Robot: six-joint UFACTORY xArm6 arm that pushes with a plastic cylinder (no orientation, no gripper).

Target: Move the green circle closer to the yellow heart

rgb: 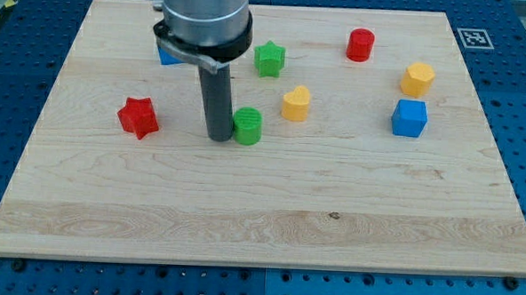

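Rod tip (219, 138) set against the green circle (247, 126) on a wooden bench (269, 219).

No hand is fitted, so nothing is open, closed or clamped; only a straight dark rod is seen. The tip is placed touching or just beside the green circle, on its side toward the view's left. The yellow heart (296, 104) is found near the circle, toward the view's right and slightly toward the view's top. Tip, circle and heart are thus lined up roughly in a row, so a push toward the view's right and a little upward is judged to be called for. A green star (269, 59) is seen further toward the top.
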